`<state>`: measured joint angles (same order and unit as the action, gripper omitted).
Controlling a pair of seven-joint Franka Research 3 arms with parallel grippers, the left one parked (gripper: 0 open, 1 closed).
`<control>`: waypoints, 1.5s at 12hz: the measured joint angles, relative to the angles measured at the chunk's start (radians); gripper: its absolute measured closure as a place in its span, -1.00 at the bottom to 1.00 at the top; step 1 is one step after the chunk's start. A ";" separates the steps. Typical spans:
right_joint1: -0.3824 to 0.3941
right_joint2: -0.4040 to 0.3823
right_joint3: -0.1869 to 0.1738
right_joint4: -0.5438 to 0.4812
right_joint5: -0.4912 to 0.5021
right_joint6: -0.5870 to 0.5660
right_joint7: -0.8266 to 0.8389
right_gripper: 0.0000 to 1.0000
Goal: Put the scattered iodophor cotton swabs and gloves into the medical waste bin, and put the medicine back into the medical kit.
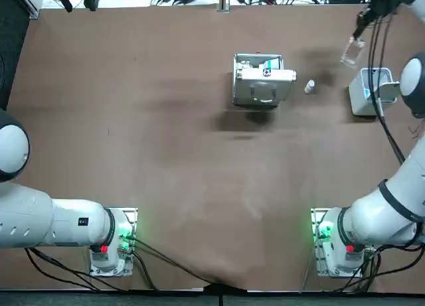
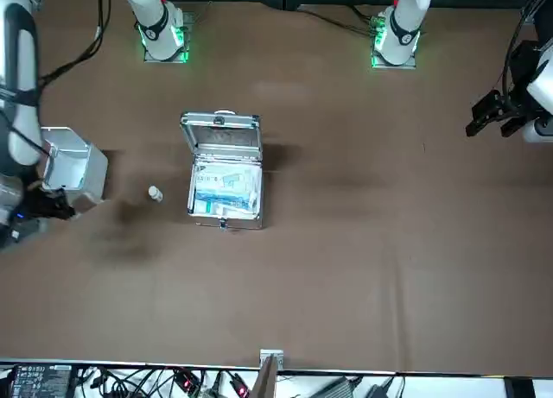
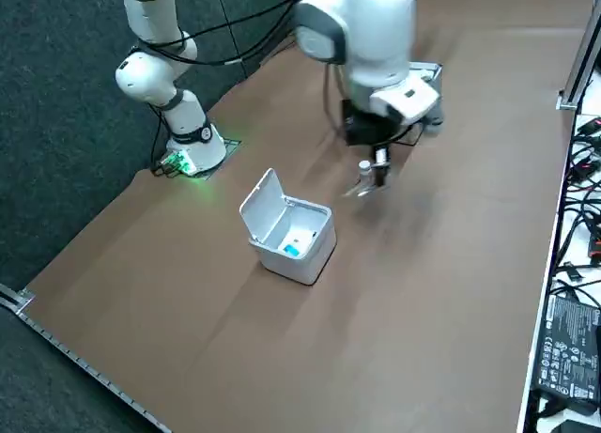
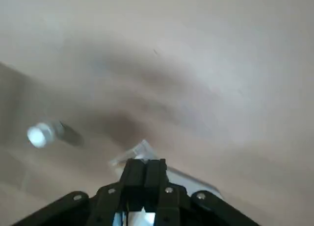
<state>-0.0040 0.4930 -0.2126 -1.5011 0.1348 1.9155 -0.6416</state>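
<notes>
My right gripper (image 1: 360, 19) hangs above the table's far right, shut on a clear, crumpled glove (image 1: 352, 51) that dangles from the fingertips (image 4: 145, 168). The glove (image 4: 143, 150) also shows in the right wrist view and as a pale wisp (image 3: 360, 190) under the gripper (image 3: 377, 173) in the right side view. The white waste bin (image 1: 370, 91) stands lid-open a little nearer the robot, with something blue inside (image 3: 293, 249). A small white medicine bottle (image 1: 309, 87) lies between the bin and the open silver medical kit (image 1: 262, 80).
The kit (image 2: 225, 180) holds blue-and-white packets, its lid tilted back. In the front view the bottle (image 2: 155, 193) lies left of it and the bin (image 2: 71, 162) further left. Cables and equipment line the far table edge (image 1: 219, 6).
</notes>
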 joint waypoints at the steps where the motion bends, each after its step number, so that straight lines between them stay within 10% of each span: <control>1: -0.039 -0.016 -0.002 -0.003 -0.016 -0.023 -0.029 0.97; 8: -0.293 -0.039 -0.005 -0.012 -0.042 -0.188 -0.222 0.97; 18: -0.258 -0.036 0.017 -0.084 -0.042 -0.193 -0.221 0.82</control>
<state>-0.2616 0.4569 -0.1952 -1.5853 0.0925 1.7225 -0.8629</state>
